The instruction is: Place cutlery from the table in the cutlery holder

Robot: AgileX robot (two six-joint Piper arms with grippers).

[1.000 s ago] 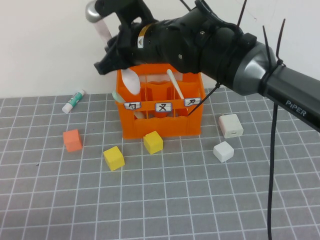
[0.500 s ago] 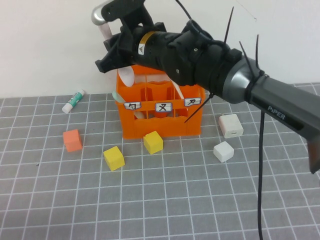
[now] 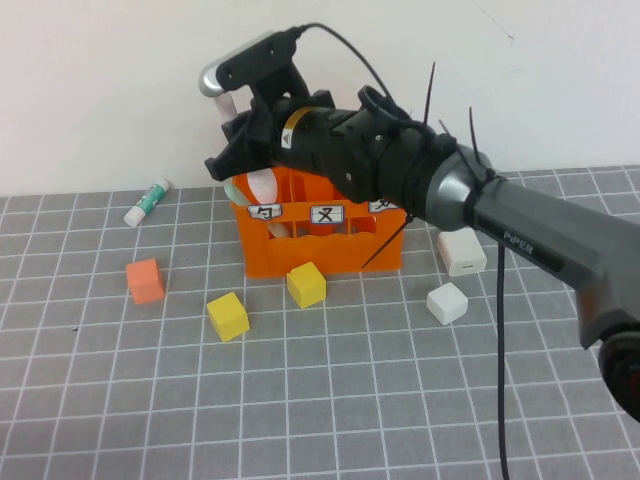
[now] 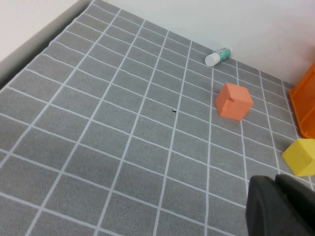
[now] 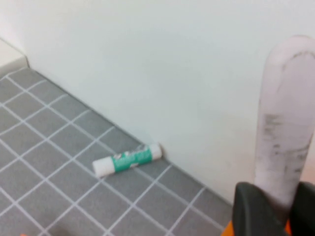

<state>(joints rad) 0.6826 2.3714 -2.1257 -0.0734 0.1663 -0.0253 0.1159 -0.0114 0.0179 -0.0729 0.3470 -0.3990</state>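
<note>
My right gripper (image 3: 238, 140) hangs over the left end of the orange cutlery holder (image 3: 320, 250) and is shut on the pale pink spoon (image 3: 263, 186). The spoon's bowl points down into the left compartment. In the right wrist view the pink spoon handle (image 5: 285, 123) rises between the dark fingers (image 5: 248, 211) of the right gripper (image 5: 275, 209). A mint-green spoon (image 3: 233, 189) shows at the holder's left edge. The arm hides the knife. My left gripper (image 4: 278, 206) is shut and empty, low over the grey table (image 4: 123, 137).
An orange cube (image 3: 145, 281), two yellow cubes (image 3: 228, 316) (image 3: 306, 285) and two white cubes (image 3: 461, 251) (image 3: 447, 302) lie around the holder. A white-and-green tube (image 3: 147, 201) rests by the back wall. The right arm's cable hangs in front of the holder.
The right arm has come down and swung leftward, lowering the pink spoon so its bowl sits deeper in the left compartment. The left gripper has not moved.
</note>
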